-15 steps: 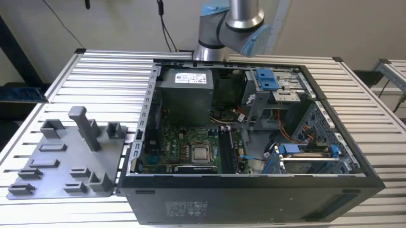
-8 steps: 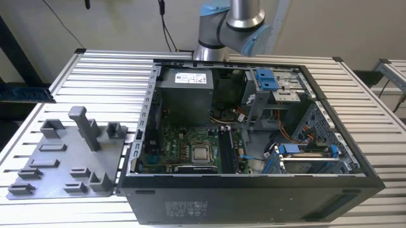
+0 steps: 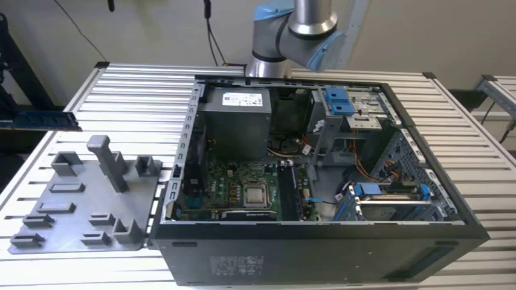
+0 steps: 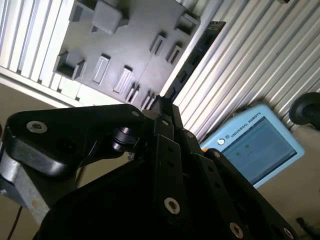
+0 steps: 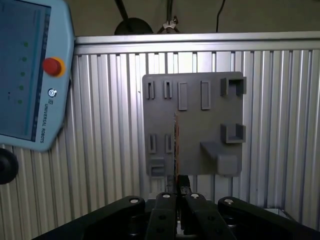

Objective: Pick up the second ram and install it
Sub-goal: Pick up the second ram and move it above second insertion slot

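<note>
My gripper [image 5: 176,194] is shut on the second ram [image 5: 176,145], a thin stick seen edge-on that juts out from between the fingertips. In the second wrist view the ram [image 4: 192,60] runs as a long dark strip away from the gripper [image 4: 163,106]. It hangs in the air over the grey fixture plate [image 5: 200,125]. At the exterior view's left edge the bluish ram [image 3: 45,119] lies level above the slatted table, left of the open computer case [image 3: 322,241]. The motherboard [image 3: 234,187] lies in the case floor.
The grey fixture plate [image 3: 89,199] has raised holders and a tall post [image 3: 109,160]. A teach pendant [image 5: 27,70] lies on the slatted table, also seen in the second wrist view [image 4: 260,142]. The robot's base [image 3: 278,36] stands behind the case. Blue drive brackets [image 3: 340,101] sit inside the case.
</note>
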Controlling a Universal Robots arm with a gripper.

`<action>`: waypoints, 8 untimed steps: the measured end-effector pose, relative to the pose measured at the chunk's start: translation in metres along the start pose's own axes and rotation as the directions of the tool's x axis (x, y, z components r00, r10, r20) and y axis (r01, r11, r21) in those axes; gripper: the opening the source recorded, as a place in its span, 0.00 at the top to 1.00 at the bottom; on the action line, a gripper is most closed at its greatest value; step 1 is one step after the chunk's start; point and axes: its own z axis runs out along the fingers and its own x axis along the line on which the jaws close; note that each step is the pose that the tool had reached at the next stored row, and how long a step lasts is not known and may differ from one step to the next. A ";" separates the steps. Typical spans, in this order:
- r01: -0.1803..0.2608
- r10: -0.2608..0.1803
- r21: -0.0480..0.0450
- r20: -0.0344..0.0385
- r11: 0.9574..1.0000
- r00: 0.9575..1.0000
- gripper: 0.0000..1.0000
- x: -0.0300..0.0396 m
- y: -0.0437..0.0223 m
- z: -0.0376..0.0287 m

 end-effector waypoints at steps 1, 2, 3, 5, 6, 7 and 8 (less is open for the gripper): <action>0.000 0.000 0.000 0.000 1.000 1.000 0.86 -0.0001 -0.0015 0.0000; 0.000 0.000 0.000 0.000 1.000 1.000 0.86 -0.0001 -0.0031 0.0001; 0.000 0.000 0.000 0.000 1.000 1.000 0.86 -0.0002 -0.0048 0.0002; 0.000 0.000 -0.001 0.000 1.000 1.000 0.86 -0.0003 -0.0079 0.0003; 0.000 0.000 -0.001 0.000 1.000 1.000 0.86 -0.0003 -0.0094 0.0004; 0.000 0.000 -0.001 0.000 1.000 1.000 0.86 -0.0004 -0.0111 0.0005; 0.000 0.000 -0.001 0.000 1.000 1.000 0.86 -0.0005 -0.0127 0.0005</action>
